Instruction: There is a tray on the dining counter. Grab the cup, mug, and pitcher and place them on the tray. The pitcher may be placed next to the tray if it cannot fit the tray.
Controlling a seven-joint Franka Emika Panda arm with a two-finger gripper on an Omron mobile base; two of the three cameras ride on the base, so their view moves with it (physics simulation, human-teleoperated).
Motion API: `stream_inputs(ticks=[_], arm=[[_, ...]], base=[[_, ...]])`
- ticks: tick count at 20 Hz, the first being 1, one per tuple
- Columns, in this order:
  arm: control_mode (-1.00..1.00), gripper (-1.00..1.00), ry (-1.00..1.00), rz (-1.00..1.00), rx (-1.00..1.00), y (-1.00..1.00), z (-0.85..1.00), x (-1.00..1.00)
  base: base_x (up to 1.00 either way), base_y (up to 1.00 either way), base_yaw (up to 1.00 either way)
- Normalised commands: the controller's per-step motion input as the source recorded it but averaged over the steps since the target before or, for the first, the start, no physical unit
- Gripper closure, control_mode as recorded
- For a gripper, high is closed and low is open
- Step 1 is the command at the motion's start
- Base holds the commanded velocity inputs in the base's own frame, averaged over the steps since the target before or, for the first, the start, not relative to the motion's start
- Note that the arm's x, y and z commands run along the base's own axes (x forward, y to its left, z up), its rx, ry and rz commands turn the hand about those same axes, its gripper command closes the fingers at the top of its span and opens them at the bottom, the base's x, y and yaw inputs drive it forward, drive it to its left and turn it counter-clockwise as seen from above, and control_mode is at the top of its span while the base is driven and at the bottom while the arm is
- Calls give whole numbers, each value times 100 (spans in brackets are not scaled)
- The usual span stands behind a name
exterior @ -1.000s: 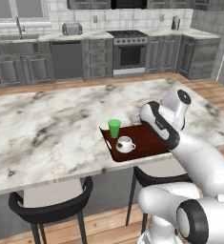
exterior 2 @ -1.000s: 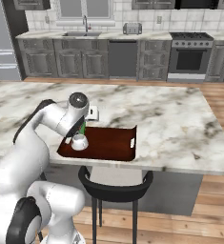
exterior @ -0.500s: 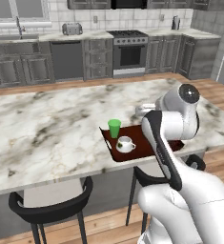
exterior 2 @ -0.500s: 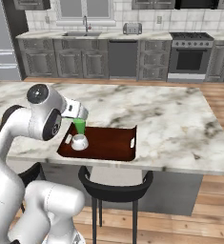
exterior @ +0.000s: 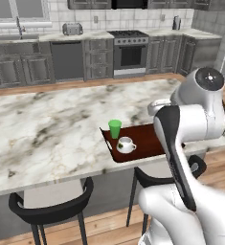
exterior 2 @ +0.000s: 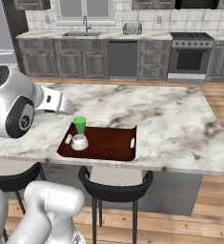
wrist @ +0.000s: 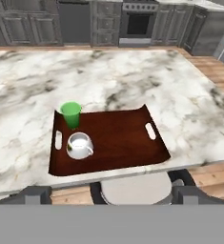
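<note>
- The cup (wrist: 71,113) and mug (wrist: 79,145) sit together at one end of the tray (wrist: 123,138), well ahead of the gripper (wrist: 111,193).
- The gripper hangs raised above the tabletop (wrist: 132,81) edge, jaws wide apart, holding nothing.

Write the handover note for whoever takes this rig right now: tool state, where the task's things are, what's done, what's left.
Tool: open and empty, held up and back from the dining counter; nothing sits between its tips in the hand view.
Tray: at the near edge of the dining counter, above a stool.
Cup: upright on the tray, at its far left corner in the hand view.
Mug: on the tray just in front of the cup, near the left handle slot.
Done: cup and mug placed.
Left: the pitcher. No pitcher can be made out in these views, so locate it first, then set it on the free right part of the tray, or beside it.
</note>
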Motion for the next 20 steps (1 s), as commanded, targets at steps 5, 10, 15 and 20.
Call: stream_inputs(ticks=[5, 10, 15, 20], arm=[[-100, -100, 4, 0, -3, -37, 9, -90], [-100, -100, 0, 0, 0, -21, 0, -62], [-100, -100, 1, 0, 0, 5, 17, -11], [-100, -100, 5, 0, 2, 4, 16, 0]], base=[[0, 0, 0], [0, 0, 0], [0, 0, 0], [0, 0, 0]])
